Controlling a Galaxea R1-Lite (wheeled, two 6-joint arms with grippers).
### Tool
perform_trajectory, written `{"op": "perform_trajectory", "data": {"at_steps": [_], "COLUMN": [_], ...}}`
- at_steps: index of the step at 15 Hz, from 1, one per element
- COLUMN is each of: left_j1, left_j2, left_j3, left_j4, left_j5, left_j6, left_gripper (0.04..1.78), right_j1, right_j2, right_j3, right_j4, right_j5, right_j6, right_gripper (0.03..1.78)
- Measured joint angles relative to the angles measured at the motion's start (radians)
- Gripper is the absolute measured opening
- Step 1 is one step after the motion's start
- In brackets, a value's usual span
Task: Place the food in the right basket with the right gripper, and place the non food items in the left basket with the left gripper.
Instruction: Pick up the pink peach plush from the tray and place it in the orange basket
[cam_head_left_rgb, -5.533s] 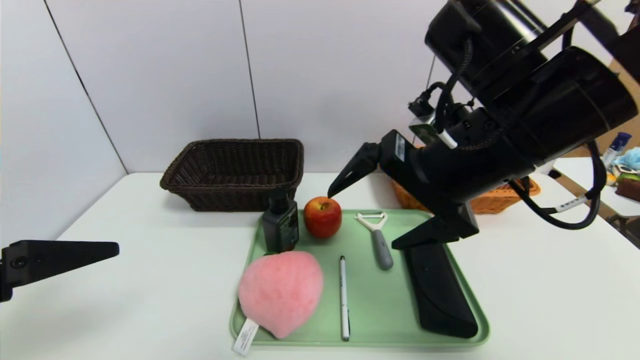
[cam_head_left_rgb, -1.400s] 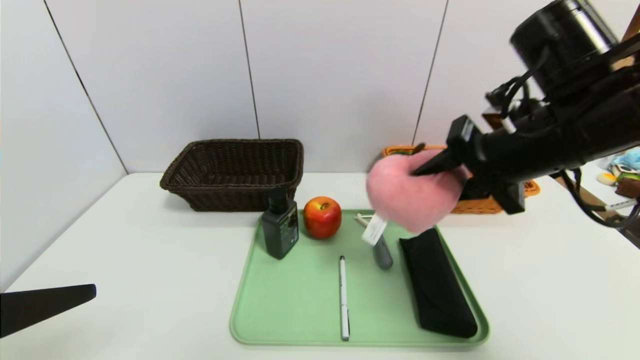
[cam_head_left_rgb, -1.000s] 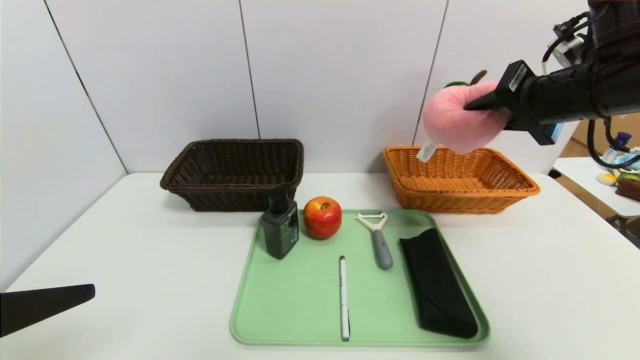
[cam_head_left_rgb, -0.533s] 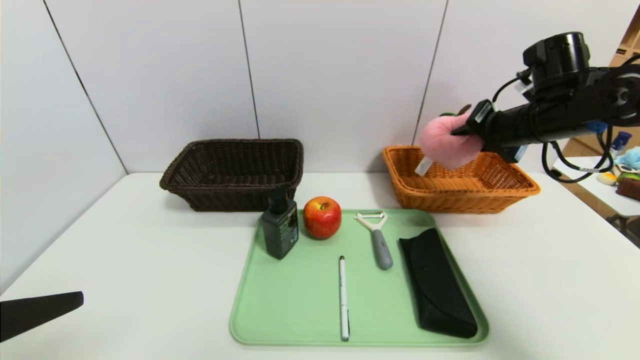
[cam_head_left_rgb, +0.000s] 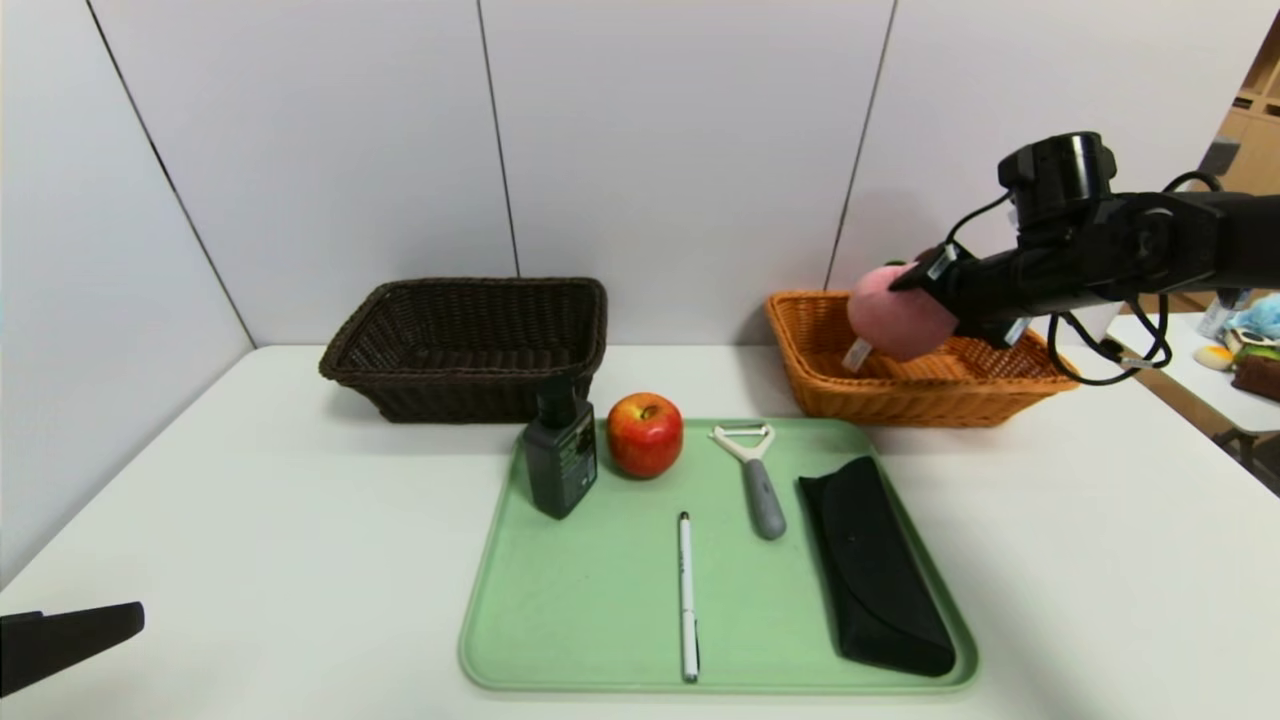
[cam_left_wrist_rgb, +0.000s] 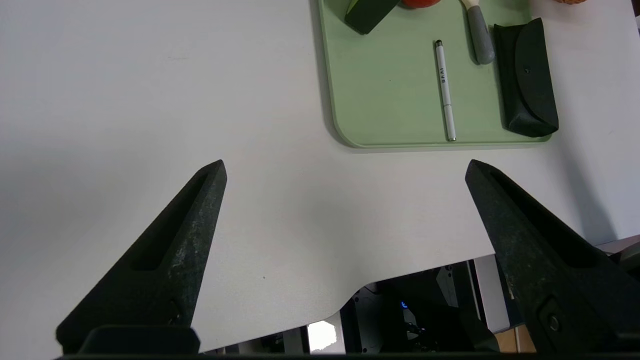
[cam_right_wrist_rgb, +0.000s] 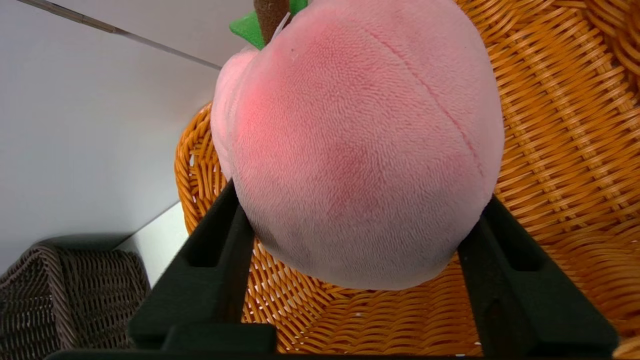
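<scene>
Plush peach (cam_right_wrist_rgb: 360, 150) sits between right gripper (cam_right_wrist_rgb: 360, 250) fingers, which touch both its sides, over the orange-tan basket (cam_head_left_rgb: 940, 385); left gripper (cam_left_wrist_rgb: 345, 170) spread.

Tray at lower centre, two baskets behind it, peach over the right one.

The tray (cam_head_left_rgb: 600, 620) sits at lower centre on the table (cam_head_left_rgb: 250, 480). On it, along the upper edge from left to right: pump bottle (cam_head_left_rgb: 561, 460), apple (cam_head_left_rgb: 645, 434), peeler (cam_head_left_rgb: 755, 478); the pen (cam_head_left_rgb: 687, 595) lies below the middle, the glasses case (cam_head_left_rgb: 873, 565) along the right side. The left basket (cam_head_left_rgb: 468, 345) stands upper left of the tray, the right basket (cam_head_left_rgb: 915, 365) upper right. The peach (cam_head_left_rgb: 895, 318) is between the right gripper's (cam_head_left_rgb: 915, 300) fingers, inside that basket's rim.
</scene>
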Motion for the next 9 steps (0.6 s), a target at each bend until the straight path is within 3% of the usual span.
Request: {"op": "perform_trajectory", "data": {"at_steps": [9], "left_j1": [0.0], "left_j2": [-0.001], "left_j3": [0.005], "left_j4": [0.0], "left_j5": [0.0], "left_j6": [0.0], "left_gripper": [1.69], "right_j1": [-0.021], "right_j2": [0.004], "right_j3": [-0.001], "right_j4": [0.001], "right_j5": [0.0], "right_j6": [-0.001], "right_gripper": [1.55]}}
